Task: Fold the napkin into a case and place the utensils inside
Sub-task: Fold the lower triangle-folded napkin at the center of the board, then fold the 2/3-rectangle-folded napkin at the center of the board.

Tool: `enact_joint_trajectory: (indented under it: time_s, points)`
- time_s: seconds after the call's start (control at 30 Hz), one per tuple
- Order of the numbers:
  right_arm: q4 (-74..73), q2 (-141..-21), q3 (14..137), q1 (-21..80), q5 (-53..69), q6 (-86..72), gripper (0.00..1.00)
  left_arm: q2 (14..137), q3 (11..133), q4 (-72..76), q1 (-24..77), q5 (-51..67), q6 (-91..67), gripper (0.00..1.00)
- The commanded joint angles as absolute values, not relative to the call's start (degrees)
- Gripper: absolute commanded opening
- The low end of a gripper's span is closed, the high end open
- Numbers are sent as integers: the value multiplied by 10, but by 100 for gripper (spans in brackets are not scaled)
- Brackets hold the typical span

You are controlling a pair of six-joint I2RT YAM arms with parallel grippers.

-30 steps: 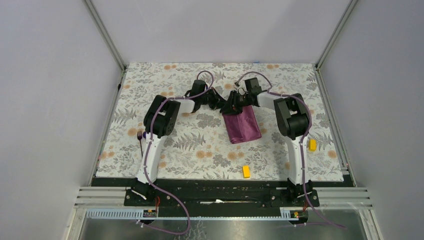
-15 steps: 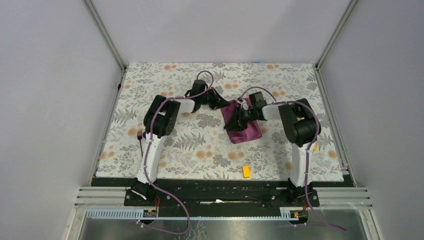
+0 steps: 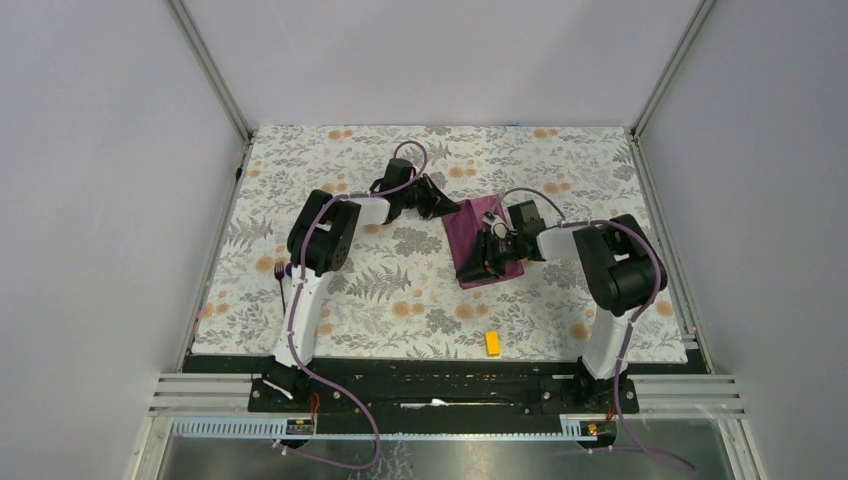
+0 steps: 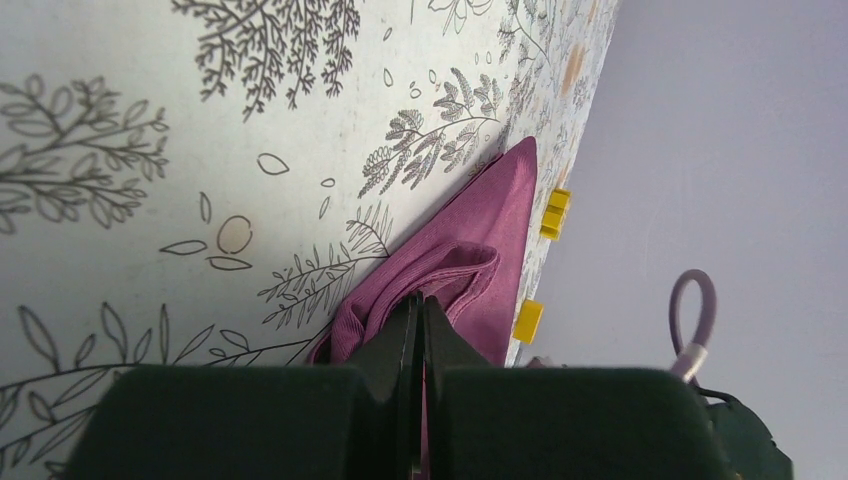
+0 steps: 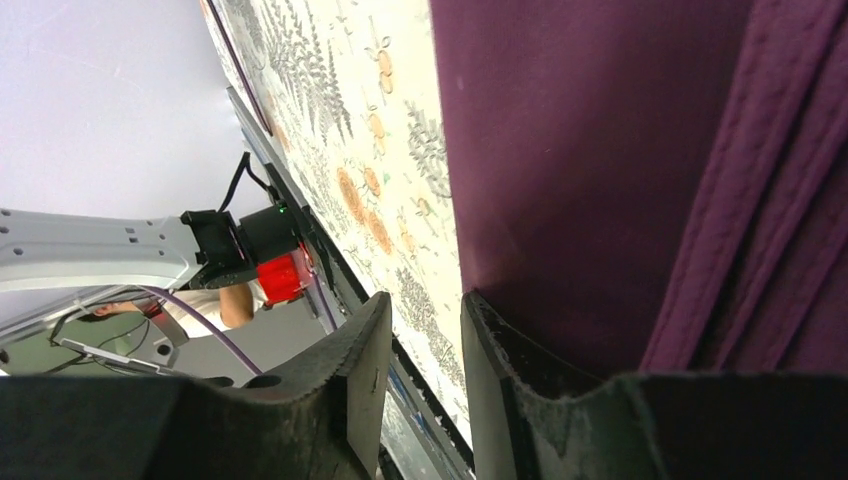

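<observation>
Leaf-printed white counter enclosed by plain lilac-grey walls. Folded plum-purple cloth napkin lies midway between the counter's far and near edges. The left tool pinches its far corner; the right tool is slightly spread over its near half.

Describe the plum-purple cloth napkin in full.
The plum-purple cloth napkin is soft, slightly shiny fabric, folded into a rough rectangle with layered ridges. It lies on the floral-patterned table cover, right of centre. Its far corner is bunched up, pinched in the left gripper's shut jaws. The right gripper, jaws open, rests against one edge.
</observation>
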State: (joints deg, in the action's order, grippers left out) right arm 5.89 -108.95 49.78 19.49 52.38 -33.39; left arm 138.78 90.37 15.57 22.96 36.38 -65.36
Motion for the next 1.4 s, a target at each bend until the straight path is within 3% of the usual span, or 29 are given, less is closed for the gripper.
enact_joint_trajectory:
  time_s: [0.0, 0.2, 0.33, 0.47, 0.63, 0.77, 0.87, 0.93, 1.17, 1.37]
  points:
    - [35, -1034, 488, 206, 511, -307, 39, 1401, 902, 89, 220, 290, -617, 0]
    - [50, -1070, 457, 207, 487, -297, 40, 1400, 926, 70, 221, 301, -606, 0]
    - [12, -1020, 465, 206, 473, -290, 41, 1385, 945, 52, 222, 316, -588, 4]
    - [-84, -941, 511, 204, 428, -270, 48, 1364, 956, 42, 222, 336, -577, 18]
    - [-154, -879, 531, 150, 326, -253, 65, 1331, 981, 20, 222, 366, -567, 43]
    - [-181, -864, 530, 75, 278, -242, 73, 1300, 1012, -27, 222, 383, -546, 52]
    - [-182, -889, 532, 33, 288, -240, 76, 1271, 1024, -53, 222, 397, -535, 67]
    - [-179, -912, 534, 21, 296, -239, 77, 1249, 1026, -68, 222, 409, -528, 72]
    - [-150, -974, 526, 17, 302, -234, 75, 1133, 946, -108, 222, 440, -474, 76]
    - [-114, -983, 493, 17, 320, -226, 53, 1001, 806, -166, 238, 418, -379, 77]
